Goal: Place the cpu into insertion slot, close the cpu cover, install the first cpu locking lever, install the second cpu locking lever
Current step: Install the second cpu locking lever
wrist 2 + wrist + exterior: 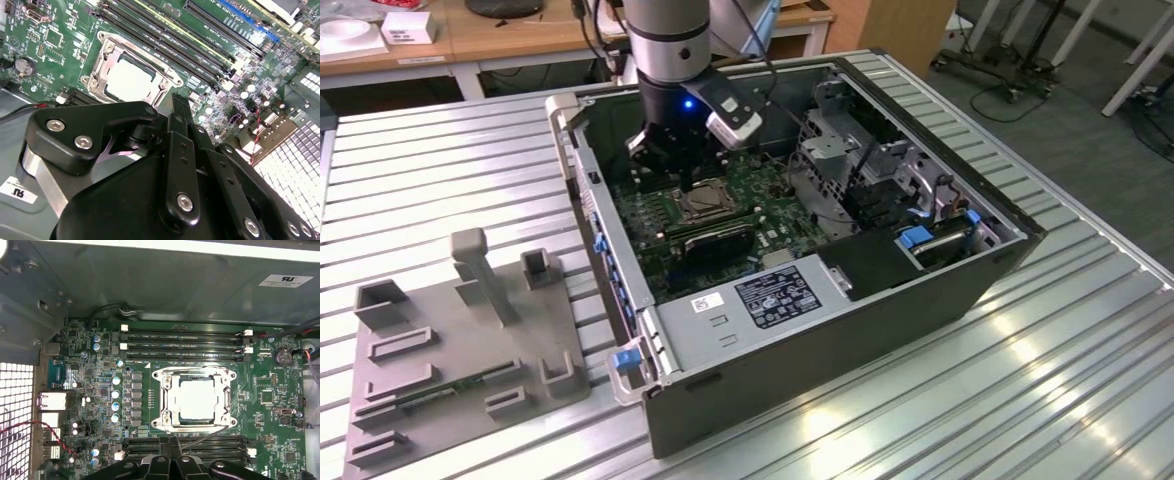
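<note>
The cpu (196, 399) lies flat in its socket on the green motherboard, its silvery top also visible in the second wrist view (131, 80) and small in the exterior view (699, 203). The cpu cover (167, 401), a silver frame (100, 75), lies down around it. A thin wire lever (210, 435) slants up from the socket's edge nearest the gripper. My gripper (173, 444) hovers just off that edge, above the board, its black fingers (181, 117) shut together with nothing between them. In the exterior view the gripper (670, 165) hangs inside the open case.
Memory slots (182, 345) run along both sides of the socket. The case wall (165, 285) rises close behind the board, and a drive cage (834, 150) and power supply (761, 300) stand inside the case. A grey fixture (467, 340) sits on the slatted table at the exterior view's left.
</note>
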`<state>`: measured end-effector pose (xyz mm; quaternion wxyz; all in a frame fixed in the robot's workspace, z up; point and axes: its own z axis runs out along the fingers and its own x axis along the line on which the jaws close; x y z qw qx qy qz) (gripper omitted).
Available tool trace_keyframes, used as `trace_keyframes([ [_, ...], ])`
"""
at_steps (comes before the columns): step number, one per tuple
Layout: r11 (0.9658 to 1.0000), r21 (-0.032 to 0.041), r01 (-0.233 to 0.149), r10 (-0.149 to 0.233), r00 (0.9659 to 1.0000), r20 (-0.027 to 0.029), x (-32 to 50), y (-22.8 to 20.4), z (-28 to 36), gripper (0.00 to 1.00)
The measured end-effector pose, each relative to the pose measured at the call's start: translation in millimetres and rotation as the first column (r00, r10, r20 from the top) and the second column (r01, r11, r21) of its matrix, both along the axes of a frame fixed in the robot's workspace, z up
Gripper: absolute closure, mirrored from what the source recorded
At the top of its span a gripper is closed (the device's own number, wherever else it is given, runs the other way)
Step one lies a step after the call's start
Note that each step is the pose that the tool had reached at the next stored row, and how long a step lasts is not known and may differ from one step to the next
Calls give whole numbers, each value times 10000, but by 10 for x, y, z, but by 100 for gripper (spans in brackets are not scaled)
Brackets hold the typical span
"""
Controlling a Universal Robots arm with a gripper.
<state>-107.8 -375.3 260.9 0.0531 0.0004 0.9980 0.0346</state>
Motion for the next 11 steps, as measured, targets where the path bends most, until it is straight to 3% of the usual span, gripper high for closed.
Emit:
trace_keyframes([
  [9,10000,-2,-1,1,10000,-15,12,-3,8,89],
  [11,10000,-3,0,0,10000,-51,33,-12,8,89],
])
